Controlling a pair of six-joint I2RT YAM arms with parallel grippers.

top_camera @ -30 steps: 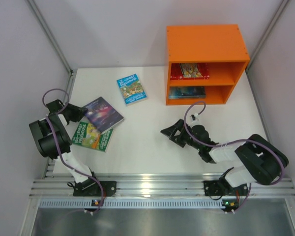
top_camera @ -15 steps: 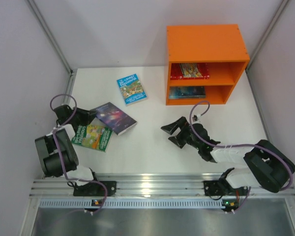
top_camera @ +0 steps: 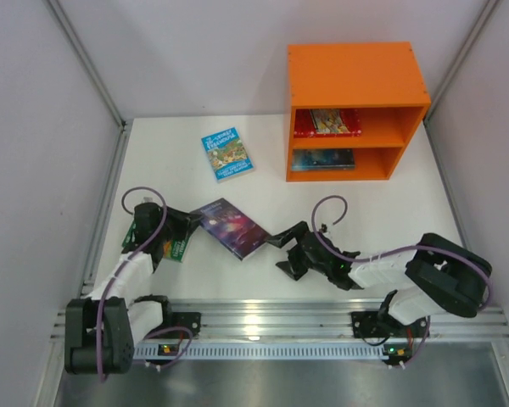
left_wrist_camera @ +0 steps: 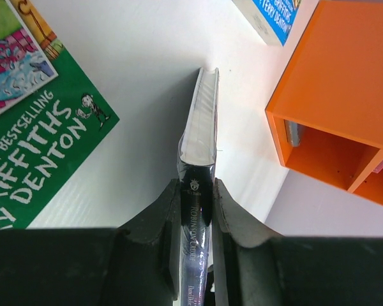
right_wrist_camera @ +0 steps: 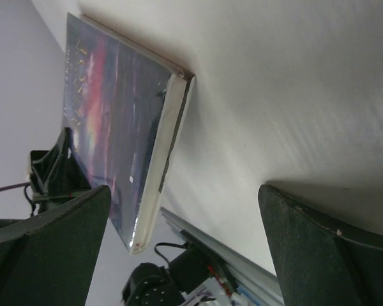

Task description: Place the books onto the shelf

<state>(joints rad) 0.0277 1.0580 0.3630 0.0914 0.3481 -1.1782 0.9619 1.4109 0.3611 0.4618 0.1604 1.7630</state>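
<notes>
My left gripper (top_camera: 197, 222) (left_wrist_camera: 196, 199) is shut on the spine of the dark purple starry book (top_camera: 234, 227) (left_wrist_camera: 200, 121). The book is held roughly flat, a little tilted, over the table left of its middle. My right gripper (top_camera: 287, 251) (right_wrist_camera: 184, 191) stands open just right of that book (right_wrist_camera: 108, 115), its fingers (right_wrist_camera: 51, 236) not touching it. The green book (top_camera: 175, 247) (left_wrist_camera: 32, 140) lies flat under my left arm. A light-blue illustrated book (top_camera: 227, 153) (left_wrist_camera: 274, 16) lies further back. The orange shelf (top_camera: 356, 76) (left_wrist_camera: 345, 83) holds a red-bordered book (top_camera: 325, 121) above and a teal-blue book (top_camera: 322, 158) below.
White walls close in the table on the left, right and back. A metal rail (top_camera: 263, 320) with both arm bases runs along the near edge. Cables loop above both wrists.
My left arm has stretched right, carrying the purple book off the green one toward the table's middle. My right gripper has moved left and nearer, up to the book's free edge.
</notes>
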